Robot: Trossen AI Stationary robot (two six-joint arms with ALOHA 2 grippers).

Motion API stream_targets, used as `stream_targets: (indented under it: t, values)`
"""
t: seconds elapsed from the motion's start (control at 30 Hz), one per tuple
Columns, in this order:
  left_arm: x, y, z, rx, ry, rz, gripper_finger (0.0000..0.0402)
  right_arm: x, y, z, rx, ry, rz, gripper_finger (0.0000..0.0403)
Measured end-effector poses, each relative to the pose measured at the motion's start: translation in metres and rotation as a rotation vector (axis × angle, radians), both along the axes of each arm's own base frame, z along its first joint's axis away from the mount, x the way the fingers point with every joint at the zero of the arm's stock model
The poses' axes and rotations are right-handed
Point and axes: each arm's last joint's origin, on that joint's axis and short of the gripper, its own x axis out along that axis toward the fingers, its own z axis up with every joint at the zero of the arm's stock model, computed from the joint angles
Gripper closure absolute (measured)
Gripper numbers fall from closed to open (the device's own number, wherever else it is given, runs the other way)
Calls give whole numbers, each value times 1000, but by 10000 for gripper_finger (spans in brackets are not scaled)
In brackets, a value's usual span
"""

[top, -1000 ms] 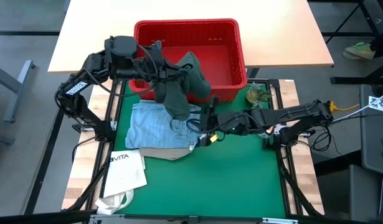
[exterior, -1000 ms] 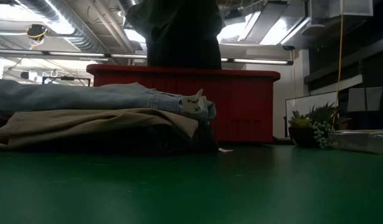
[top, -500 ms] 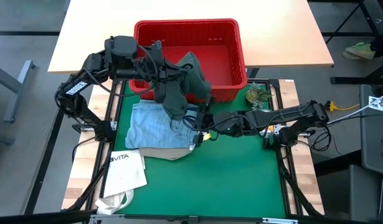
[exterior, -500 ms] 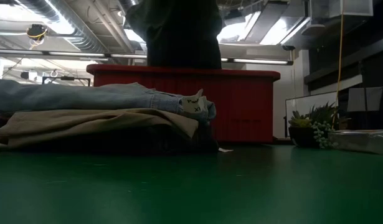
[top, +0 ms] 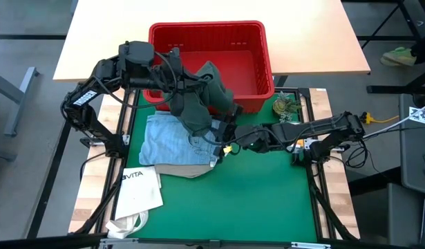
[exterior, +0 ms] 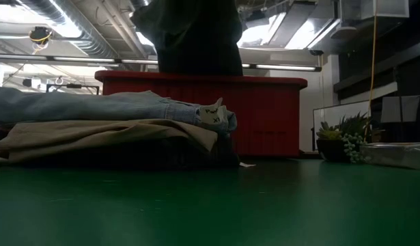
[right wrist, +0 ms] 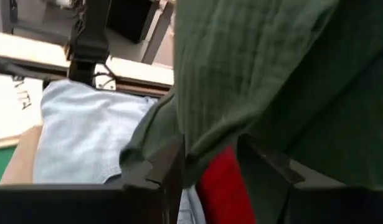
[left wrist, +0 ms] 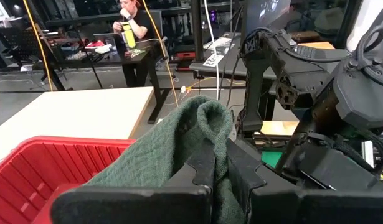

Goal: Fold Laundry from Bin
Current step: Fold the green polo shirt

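The left gripper (left wrist: 219, 171) is clamped tight on the dark green garment (top: 198, 97), its fingers (left wrist: 203, 163) pinching a bunched fold and holding it draped over the front rim of the red bin (top: 250, 33), apparently to let it hang free. The right gripper (top: 218, 135) sits under the hanging hem with fingers (right wrist: 163, 165) parted around the cloth, probably to catch a second corner. The visible part of the bin looks empty. On the desk (top: 267, 194), light blue jeans (top: 167, 142) lie stacked on tan trousers (top: 191, 170).
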Motion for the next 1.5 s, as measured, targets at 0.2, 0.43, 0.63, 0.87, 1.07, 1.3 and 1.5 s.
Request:
stream_targets:
  t: [0.2, 0.43, 0.63, 0.87, 1.07, 1.3, 1.5]
  values:
    - [0, 0, 0, 0, 0, 0, 394, 2, 0, 5, 3, -63, -7, 256]
    - [0, -3, 0, -1, 0, -10, 394, 6, -12, 1, 18, -47, 15, 257]
    - [1, -8, 0, 4, -4, -31, 394, 14, -19, -8, 65, -15, 137, 326]
    - [2, -8, 1, 8, -5, -31, 392, -6, -12, 17, 8, -46, 201, 381]
    - [2, -8, 1, 109, 5, -42, 355, -51, -6, 57, 2, -123, 258, 398]
    - [2, -3, 6, 261, 2, 90, 291, -113, -10, 100, -15, -256, 222, 399]
    - [0, -1, 3, 307, 56, 137, 258, -160, -14, 126, -52, -369, 151, 398]
